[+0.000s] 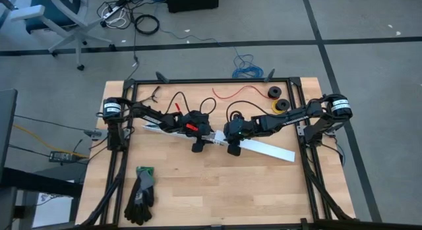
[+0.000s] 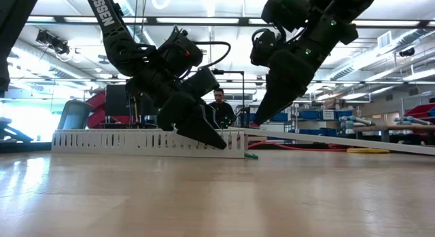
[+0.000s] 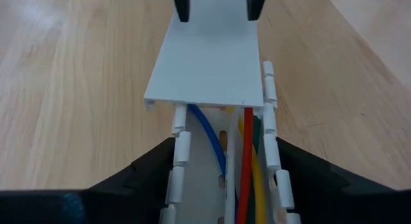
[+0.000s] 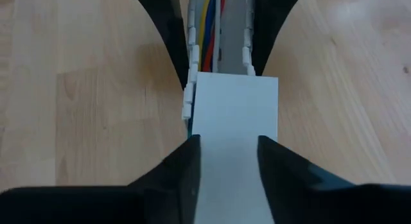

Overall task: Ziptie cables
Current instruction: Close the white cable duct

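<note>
- Surface: light wooden table top with a black frame along its edges; grey carpeted floor around it.
- White slotted channel lies on the table at mid-width, running from far-left to near-right in the high view.
- A flat white cover strip sits along the channel's right part; its free end juts toward the table's right side.
- Cables lie inside the open channel: blue, yellow, green, white, and a red strand, running lengthwise under the end of the cover.
- Left gripper is down at the channel, one finger on each outer side of its slotted walls, spread wide; whether the fingers press the walls I cannot tell.
- Right gripper faces it from the other side, its fingers straddling the cover strip with the jaws partly spread; contact with the strip's edges cannot be made out.
- Pair of dark gloves with green cuffs lies on the near-left of the table.
- Two small rolls, one yellow-rimmed, and a thin red wire lie at the far edge.
- A blue coiled cable lies on the floor beyond the table.
- Room, low view: workshop with ceiling lights and shelving; a person is behind the table.
</note>
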Action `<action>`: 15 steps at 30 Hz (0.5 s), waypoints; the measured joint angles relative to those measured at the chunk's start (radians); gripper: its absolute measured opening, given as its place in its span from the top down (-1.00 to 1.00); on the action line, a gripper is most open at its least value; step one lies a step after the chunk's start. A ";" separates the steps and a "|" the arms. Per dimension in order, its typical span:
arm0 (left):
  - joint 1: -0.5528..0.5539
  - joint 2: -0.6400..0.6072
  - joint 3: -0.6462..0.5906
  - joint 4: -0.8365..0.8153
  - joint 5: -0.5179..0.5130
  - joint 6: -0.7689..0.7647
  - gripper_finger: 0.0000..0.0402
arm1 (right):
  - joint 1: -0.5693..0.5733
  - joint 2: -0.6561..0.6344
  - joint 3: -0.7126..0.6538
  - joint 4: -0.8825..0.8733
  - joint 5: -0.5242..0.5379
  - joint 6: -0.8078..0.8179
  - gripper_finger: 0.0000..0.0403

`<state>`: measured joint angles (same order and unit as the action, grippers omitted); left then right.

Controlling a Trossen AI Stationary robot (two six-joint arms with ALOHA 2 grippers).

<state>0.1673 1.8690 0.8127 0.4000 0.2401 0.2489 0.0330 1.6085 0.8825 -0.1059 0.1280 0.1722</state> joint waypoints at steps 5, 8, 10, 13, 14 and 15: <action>0.000 0.000 0.000 0.000 0.000 -0.001 -0.21 | 0.000 0.000 0.000 0.000 0.000 0.001 -0.01; 0.000 0.000 0.000 -0.001 0.000 -0.002 -0.21 | 0.000 0.005 0.000 -0.001 0.000 0.002 -0.19; 0.000 0.000 0.000 -0.001 0.000 -0.002 -0.21 | 0.000 0.010 0.000 -0.012 0.000 0.008 -0.31; 0.000 0.000 0.000 -0.002 0.000 -0.002 -0.21 | 0.000 0.010 -0.001 -0.025 0.000 0.029 -0.47; 0.000 0.000 0.000 -0.002 0.000 -0.002 -0.21 | 0.000 0.010 -0.001 -0.032 0.000 0.038 -0.52; 0.000 0.000 0.000 -0.002 0.000 -0.002 -0.21 | 0.000 0.010 -0.002 -0.032 0.000 0.045 -0.56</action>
<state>0.1673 1.8690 0.8127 0.3981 0.2401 0.2466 0.0330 1.6188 0.8810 -0.1383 0.1276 0.2169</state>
